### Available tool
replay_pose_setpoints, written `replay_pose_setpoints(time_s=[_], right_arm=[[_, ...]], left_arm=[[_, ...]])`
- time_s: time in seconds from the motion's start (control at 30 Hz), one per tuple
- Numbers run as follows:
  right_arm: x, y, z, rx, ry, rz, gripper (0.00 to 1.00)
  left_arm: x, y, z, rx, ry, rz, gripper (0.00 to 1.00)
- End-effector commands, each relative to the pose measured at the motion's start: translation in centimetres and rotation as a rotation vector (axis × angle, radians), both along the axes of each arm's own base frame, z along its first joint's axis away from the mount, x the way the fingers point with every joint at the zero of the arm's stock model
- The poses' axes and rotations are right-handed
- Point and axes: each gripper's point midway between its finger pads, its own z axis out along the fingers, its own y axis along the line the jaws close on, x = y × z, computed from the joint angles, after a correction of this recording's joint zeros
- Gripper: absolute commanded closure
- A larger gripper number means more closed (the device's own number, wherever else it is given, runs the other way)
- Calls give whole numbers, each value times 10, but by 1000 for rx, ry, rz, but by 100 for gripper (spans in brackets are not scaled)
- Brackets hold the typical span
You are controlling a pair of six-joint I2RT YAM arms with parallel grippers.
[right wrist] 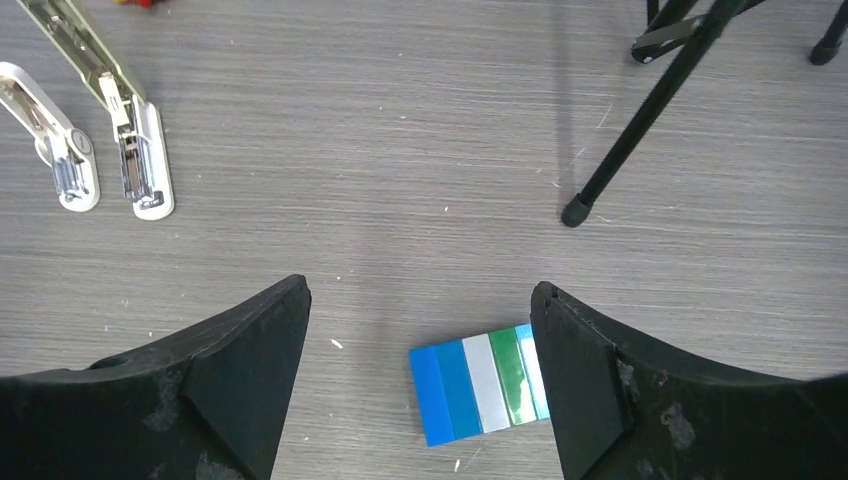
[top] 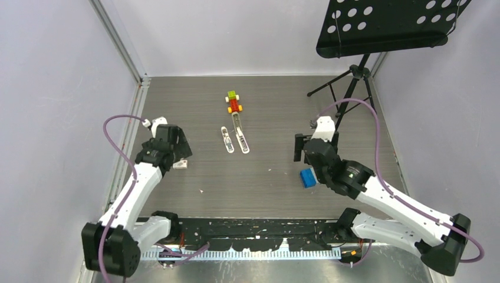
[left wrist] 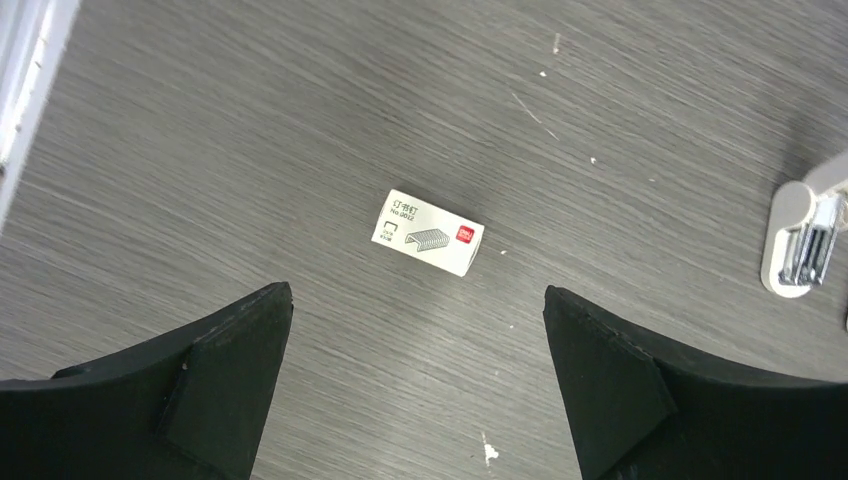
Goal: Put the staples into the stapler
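Observation:
The staples' small white carton [left wrist: 428,232], with a red mark at one end, lies flat on the table just ahead of my left gripper [left wrist: 415,293]. That gripper is open and empty; in the top view it [top: 178,154] hovers beside the carton [top: 181,165]. The stapler [right wrist: 135,150] lies swung open mid-table, its grey-beige arm stretched away from the white base [top: 241,135]. My right gripper [right wrist: 420,290] is open and holds nothing; it hangs over the table's right part [top: 302,154], far from the stapler. No loose staples show.
A blue, green and white box [right wrist: 480,380] lies on the table under the right gripper, beside its right finger. A shorter white object [right wrist: 55,150] lies left of the stapler. Coloured toy blocks [top: 234,103] sit behind it. A music stand's legs [right wrist: 640,120] stand at the back right.

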Motion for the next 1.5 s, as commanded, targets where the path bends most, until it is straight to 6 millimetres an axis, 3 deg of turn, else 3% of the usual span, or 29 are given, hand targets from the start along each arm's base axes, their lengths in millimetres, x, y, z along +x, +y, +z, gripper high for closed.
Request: replay_pose_setpoints(time_s=[0.0, 0.17, 0.43, 0.6, 0.87, 1.17, 1.47], right_arm=[[-5, -18, 11, 79, -78, -79, 15], [-9, -28, 10, 99, -104, -103, 15], [-11, -32, 7, 111, -117, -112, 15], [-13, -36, 7, 124, -125, -122, 15], [-15, -38, 7, 129, -127, -127, 15], [-17, -40, 8, 143, -133, -130, 15], [-17, -38, 6, 148, -127, -124, 15]], left_arm=[[19, -1, -3, -152, 26, 107, 0], [26, 24, -19, -150, 107, 263, 13], [36, 33, -51, -185, 197, 335, 28], [37, 40, -69, -200, 265, 356, 32], [42, 28, -88, -264, 344, 297, 39], [32, 12, -103, -337, 408, 269, 49], [13, -12, -99, -428, 414, 227, 61]])
